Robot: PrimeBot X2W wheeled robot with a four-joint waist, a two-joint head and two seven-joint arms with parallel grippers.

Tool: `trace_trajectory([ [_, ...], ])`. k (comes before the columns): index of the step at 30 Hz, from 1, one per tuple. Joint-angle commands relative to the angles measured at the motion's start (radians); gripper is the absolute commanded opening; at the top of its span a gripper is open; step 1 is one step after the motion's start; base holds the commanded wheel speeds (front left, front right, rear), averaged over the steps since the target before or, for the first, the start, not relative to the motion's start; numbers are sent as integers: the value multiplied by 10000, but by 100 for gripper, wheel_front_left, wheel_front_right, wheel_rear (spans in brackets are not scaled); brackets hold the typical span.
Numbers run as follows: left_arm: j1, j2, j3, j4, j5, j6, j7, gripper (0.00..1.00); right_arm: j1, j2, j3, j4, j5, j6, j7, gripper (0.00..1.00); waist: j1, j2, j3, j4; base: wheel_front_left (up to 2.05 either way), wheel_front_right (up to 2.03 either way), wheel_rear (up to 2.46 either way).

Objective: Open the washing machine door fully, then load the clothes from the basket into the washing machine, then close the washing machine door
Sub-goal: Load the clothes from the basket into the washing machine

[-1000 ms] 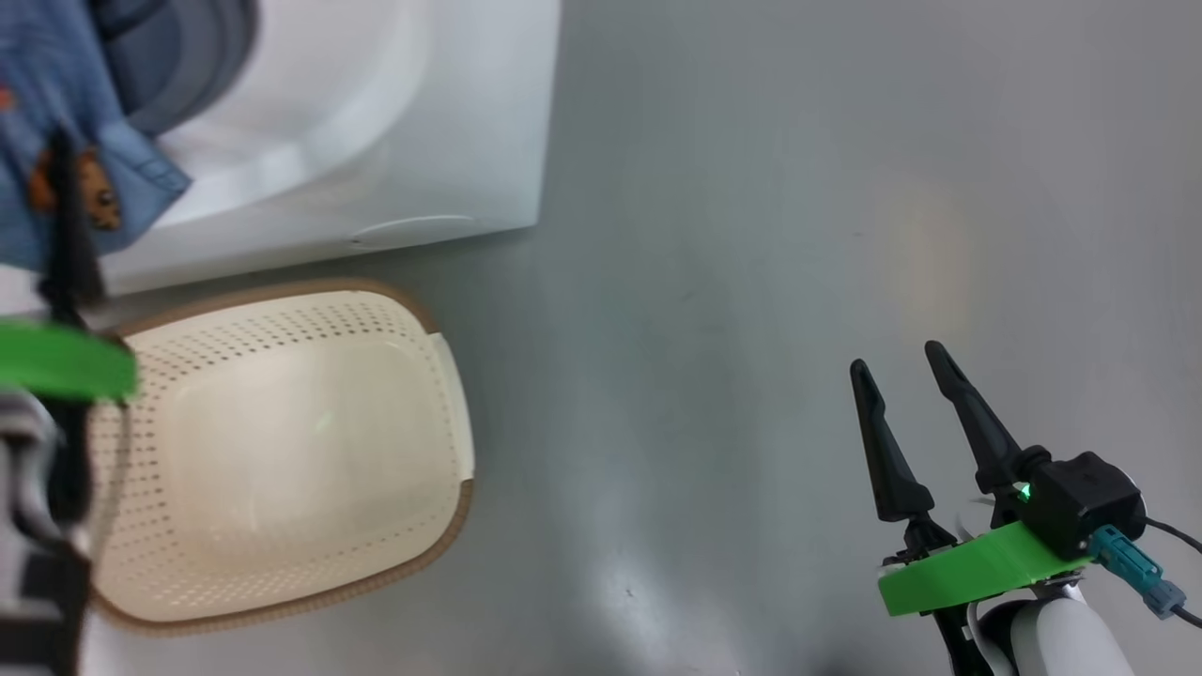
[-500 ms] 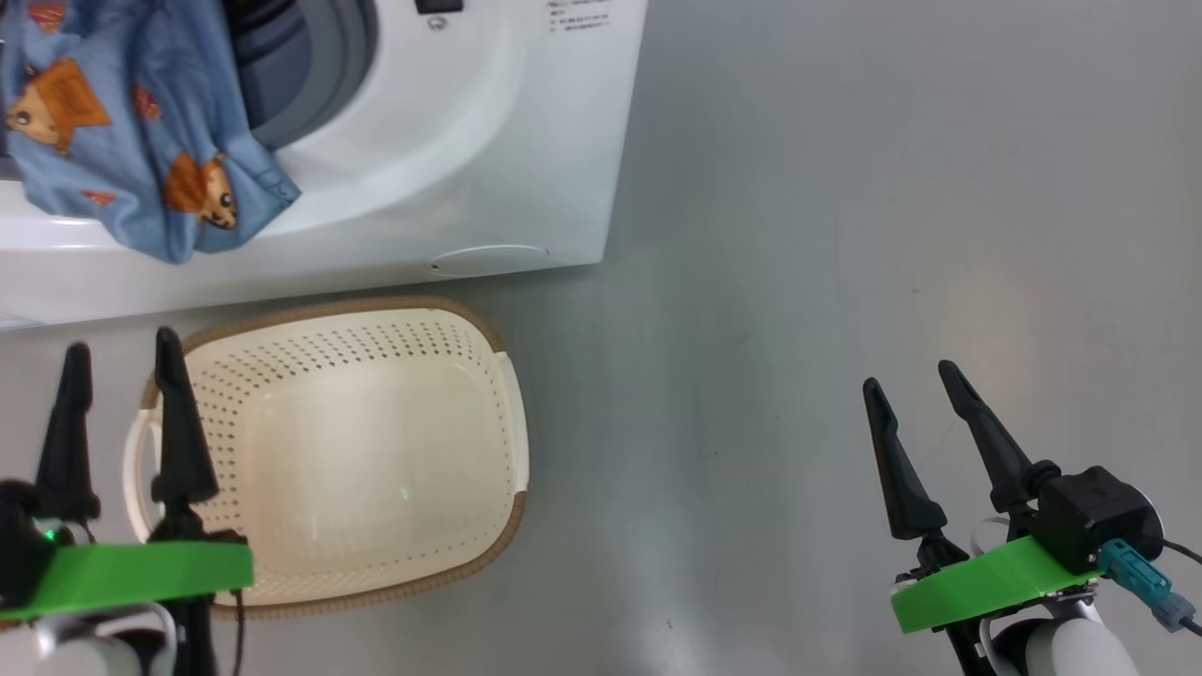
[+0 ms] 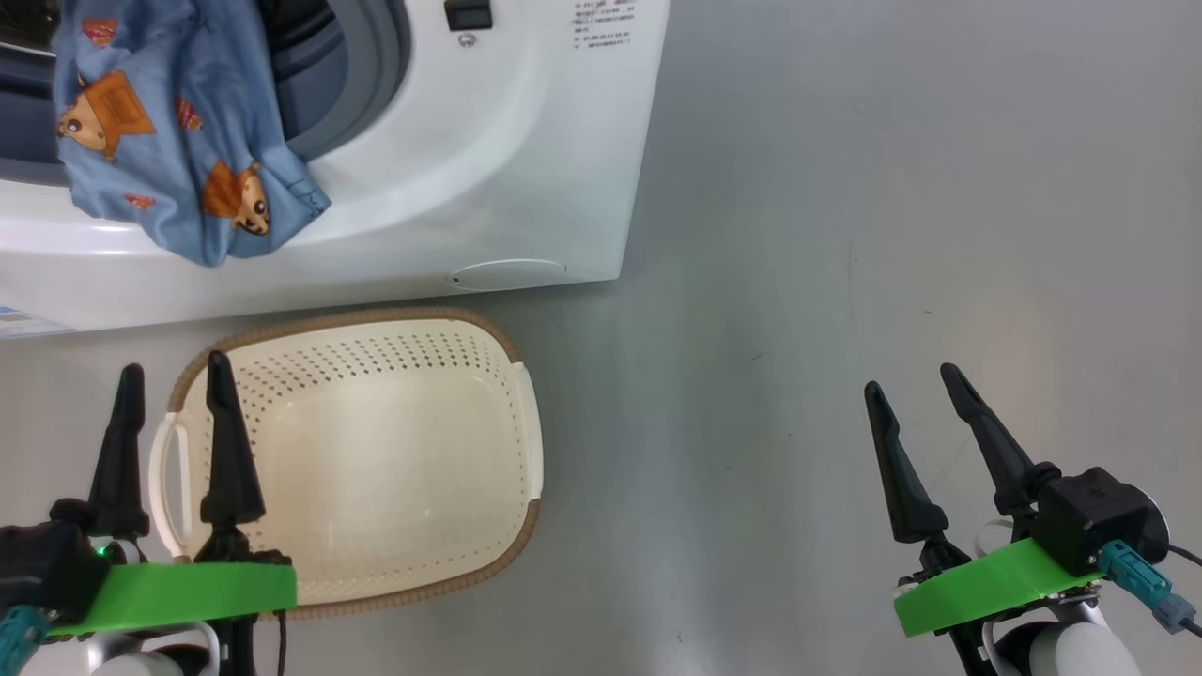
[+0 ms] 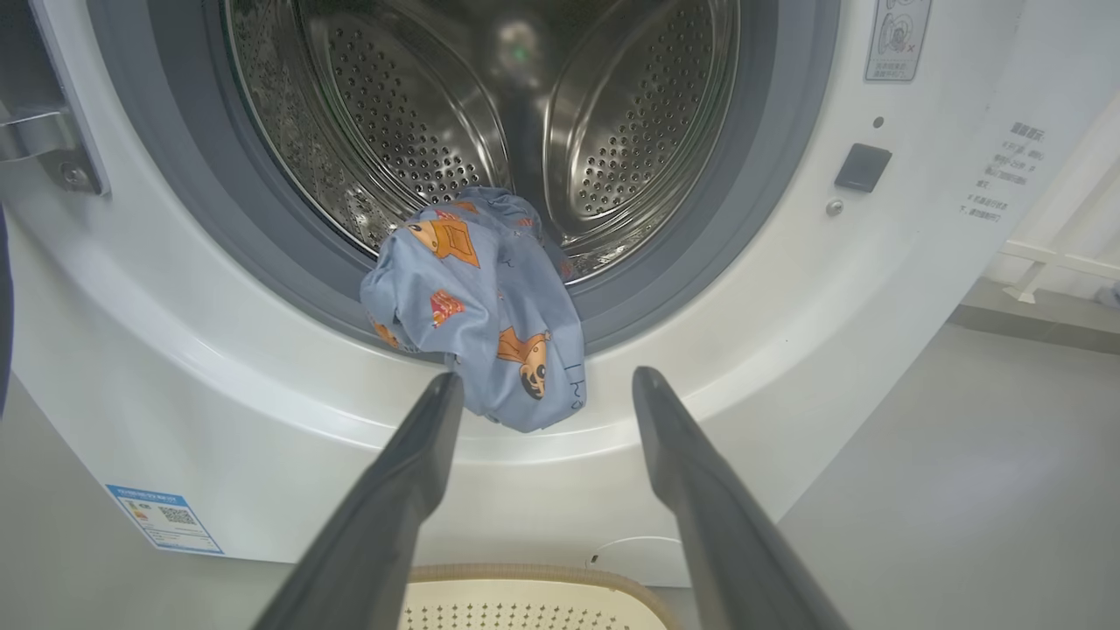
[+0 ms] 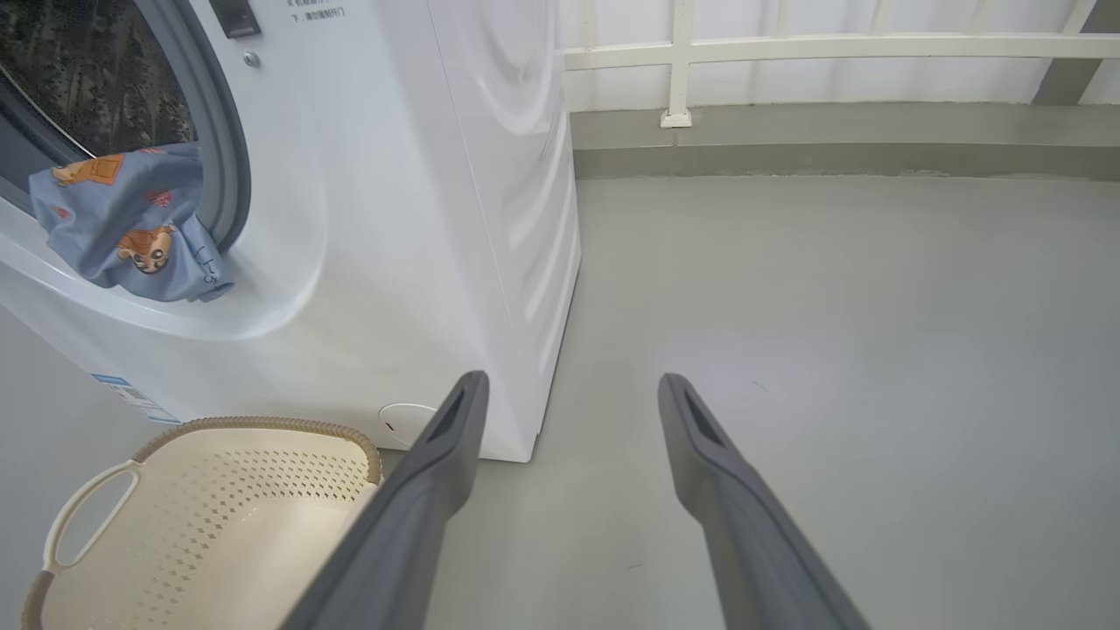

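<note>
The washing machine (image 3: pixel 526 160) stands at the top left with its opening uncovered; the washing machine door is out of view. A piece of the clothes (image 3: pixel 178 131), light blue with orange figures, hangs out over the grey ring, half in the steel drum (image 4: pixel 490 96); the same garment (image 4: pixel 481 306) (image 5: pixel 131 232) shows in both wrist views. The basket (image 3: pixel 521 413) (image 5: pixel 262 429) sits on the floor before the machine, its smooth bottom bare. My left gripper (image 3: pixel 175 366) (image 4: pixel 547 376) is open above the basket's left handle. My right gripper (image 3: pixel 911 378) (image 5: pixel 569 378) is open over the floor, far right.
Grey floor (image 3: pixel 845 235) stretches to the right of the machine. A white railing and low kerb (image 5: pixel 787 96) run along the back. A metal hinge bracket (image 4: pixel 44 140) shows left of the opening.
The head camera has shifted, bringing more of the machine into view. My left gripper has drawn back from the garment at the opening to beside the basket. The garment stays draped over the ring.
</note>
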Motion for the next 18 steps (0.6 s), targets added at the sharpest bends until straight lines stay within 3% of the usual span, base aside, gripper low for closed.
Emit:
trace_trajectory([
  [1, 21, 115, 372, -160, 172, -36, -60, 100, 152, -50, 273, -281, -23, 98, 14, 100, 0, -1, -9, -13, 0, 0, 0],
  [18, -1021, 93, 670, 1080, 534, 80, -61, 100, 23, -50, 411, -339, 25, 98, -60, 100, 0, -1, 556, -381, 0, 0, 0],
])
